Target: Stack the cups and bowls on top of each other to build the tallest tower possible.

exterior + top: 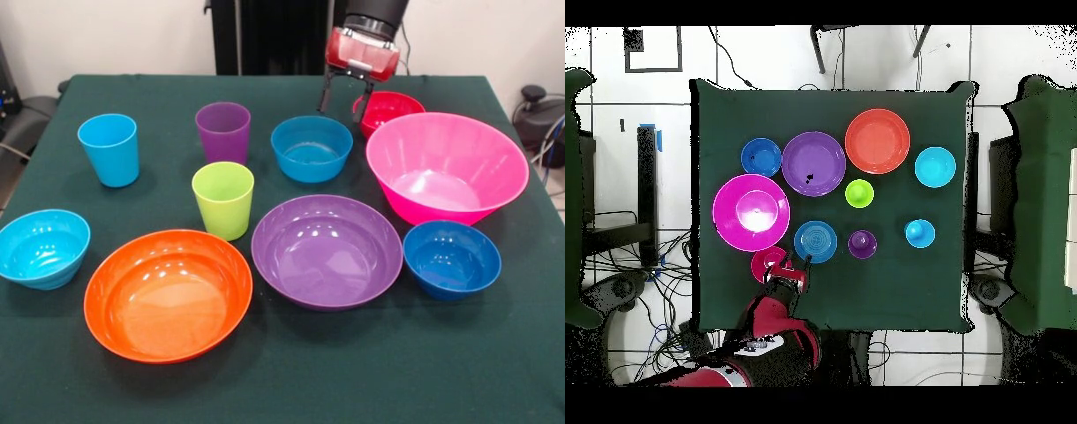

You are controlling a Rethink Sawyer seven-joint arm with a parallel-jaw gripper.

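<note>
- On the green table (53,371), nothing is stacked yet; every piece stands alone and no tower exists. By my judgement the whole build remains.
- Cups, three: light blue cup (109,148) at far left, purple cup (222,131) far centre, lime green cup (222,199) just in front of the purple one. All upright, mouths up.
- Small bowls, four: cyan bowl (41,247) at near left; blue bowl (311,147) far centre, right of the purple cup; dark blue bowl (451,258) at near right; red bowl (389,109) at far right, partly hidden behind the pink one.
- Wide shallow bowls, two: orange bowl (168,294) near left of centre, purple bowl (327,250) beside it at the right, rims close.
- Big deep bowl, one: pink bowl (446,166) at right, between the red and dark blue bowls.
- Gripper (345,93), one: hangs at the far side beside the red bowl's left rim, fingers spread moderately apart, holding nothing. A first pick of the red bowl looks likely.
</note>
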